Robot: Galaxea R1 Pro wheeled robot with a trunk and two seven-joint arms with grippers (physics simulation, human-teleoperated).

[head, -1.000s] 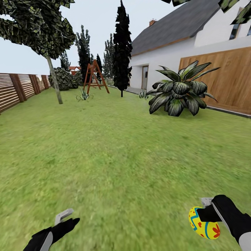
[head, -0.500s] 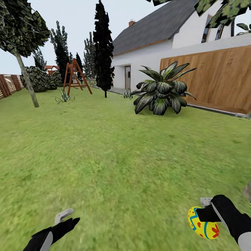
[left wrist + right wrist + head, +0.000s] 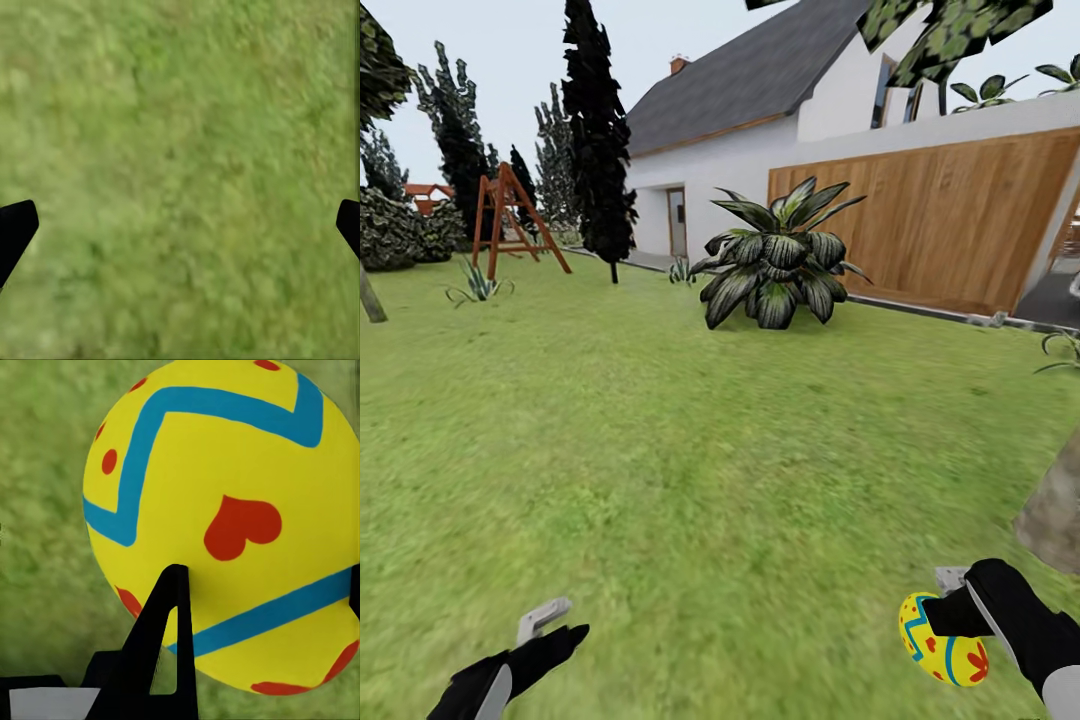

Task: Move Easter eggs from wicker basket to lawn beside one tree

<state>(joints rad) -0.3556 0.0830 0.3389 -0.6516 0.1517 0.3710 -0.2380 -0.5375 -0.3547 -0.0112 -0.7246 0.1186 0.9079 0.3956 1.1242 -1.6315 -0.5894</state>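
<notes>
Over mottled lawn (image 3: 660,450), the view has swung right, revealing a rough trunk (image 3: 1055,515); right hand (image 3: 945,620) grips a glossy zigzag-painted egg (image 3: 943,645), left hand (image 3: 545,620) spread wide, empty.

I count one Easter egg (image 3: 945,655), yellow with blue zigzags and red marks, and two grippers: my left gripper (image 3: 545,620) and my right gripper (image 3: 950,600). On the lawn (image 3: 690,450): one broad-leaved plant (image 3: 775,260), one wooden swing frame (image 3: 510,220), one white house (image 3: 760,150).
</notes>
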